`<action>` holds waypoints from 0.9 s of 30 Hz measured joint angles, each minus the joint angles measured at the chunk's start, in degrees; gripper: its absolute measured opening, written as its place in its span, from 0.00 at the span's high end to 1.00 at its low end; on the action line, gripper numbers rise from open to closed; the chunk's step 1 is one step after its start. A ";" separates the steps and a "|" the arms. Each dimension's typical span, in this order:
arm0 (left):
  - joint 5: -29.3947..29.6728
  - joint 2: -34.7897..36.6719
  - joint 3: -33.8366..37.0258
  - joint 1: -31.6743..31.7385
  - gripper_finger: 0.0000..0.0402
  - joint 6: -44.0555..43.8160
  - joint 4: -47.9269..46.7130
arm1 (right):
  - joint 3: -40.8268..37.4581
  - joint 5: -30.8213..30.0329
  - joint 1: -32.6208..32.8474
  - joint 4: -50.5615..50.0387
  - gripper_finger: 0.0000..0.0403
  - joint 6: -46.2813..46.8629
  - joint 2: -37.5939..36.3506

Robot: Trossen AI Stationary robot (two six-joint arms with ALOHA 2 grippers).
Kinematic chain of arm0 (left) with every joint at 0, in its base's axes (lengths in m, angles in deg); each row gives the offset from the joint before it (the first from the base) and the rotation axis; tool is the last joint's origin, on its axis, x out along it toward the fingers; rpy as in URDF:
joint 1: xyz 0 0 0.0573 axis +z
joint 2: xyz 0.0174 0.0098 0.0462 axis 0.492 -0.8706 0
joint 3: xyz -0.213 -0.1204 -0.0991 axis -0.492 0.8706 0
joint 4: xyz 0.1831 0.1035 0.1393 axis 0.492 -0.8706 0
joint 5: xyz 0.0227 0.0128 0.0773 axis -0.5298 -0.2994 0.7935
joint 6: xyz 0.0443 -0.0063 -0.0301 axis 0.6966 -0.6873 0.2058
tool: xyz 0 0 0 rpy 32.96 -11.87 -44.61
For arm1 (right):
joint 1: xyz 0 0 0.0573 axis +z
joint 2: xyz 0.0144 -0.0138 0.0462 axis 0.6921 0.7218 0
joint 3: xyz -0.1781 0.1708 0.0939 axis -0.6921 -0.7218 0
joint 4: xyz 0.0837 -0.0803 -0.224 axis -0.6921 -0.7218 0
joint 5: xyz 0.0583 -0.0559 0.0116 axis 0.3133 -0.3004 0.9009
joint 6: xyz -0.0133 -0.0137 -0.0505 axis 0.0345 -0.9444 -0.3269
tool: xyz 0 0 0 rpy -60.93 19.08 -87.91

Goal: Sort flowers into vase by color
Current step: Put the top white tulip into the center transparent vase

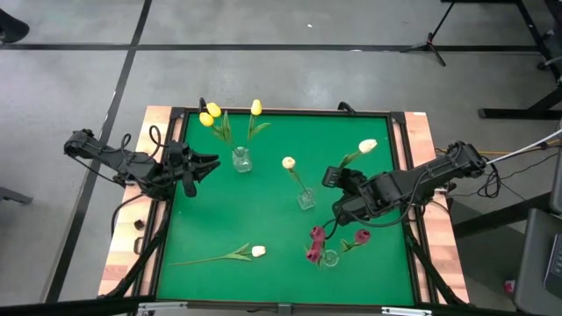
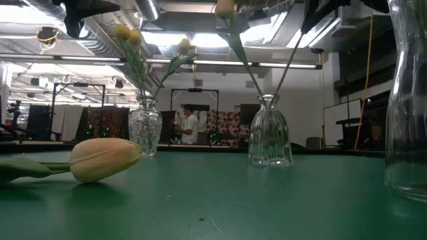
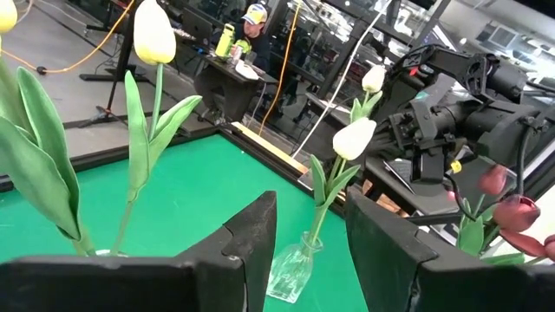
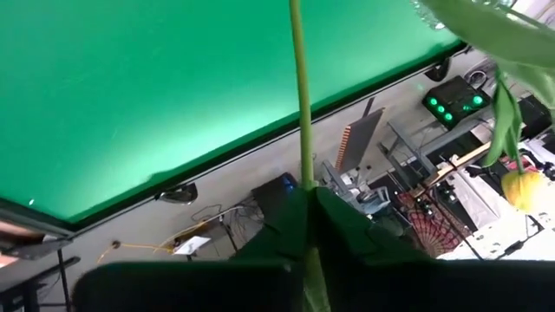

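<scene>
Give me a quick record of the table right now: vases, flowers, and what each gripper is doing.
yellow vase: three yellow tulips
middle vase: one cream tulip
near vase: dark red tulips
loose flower: cream, lying flat on the green mat
right gripper: shut on a green stem, cream tulip head beyond it
left gripper: open, empty, beside the yellow vase

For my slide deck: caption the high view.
Right gripper pinches a cream tulip's stem near the middle vase; left gripper waits open.
</scene>
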 joint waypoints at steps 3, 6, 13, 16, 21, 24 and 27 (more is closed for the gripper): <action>0.00 0.01 0.00 -0.02 0.66 0.30 0.00 | 0.00 0.11 0.00 0.61 0.89 0.02 0.00; 0.00 0.01 0.00 0.00 0.66 0.40 0.00 | 0.00 0.13 0.00 0.62 0.81 0.04 0.00; 0.00 0.01 0.00 -0.01 0.66 0.39 0.00 | 0.00 -0.09 0.00 0.60 0.69 2.53 0.00; 0.00 0.01 0.00 -0.01 0.66 0.38 0.00 | 0.00 -0.68 0.00 0.60 0.66 2.60 0.00; 0.00 -0.01 0.00 -0.02 0.66 0.39 0.00 | -0.02 -3.55 0.02 0.63 0.64 2.64 -0.40; 0.00 0.01 0.00 0.00 0.66 0.39 0.00 | -0.02 -3.39 0.02 1.52 0.64 3.89 -1.02; 0.00 -0.01 0.00 -0.02 0.66 0.42 0.00 | -0.02 -1.94 0.02 2.12 0.64 5.29 -1.61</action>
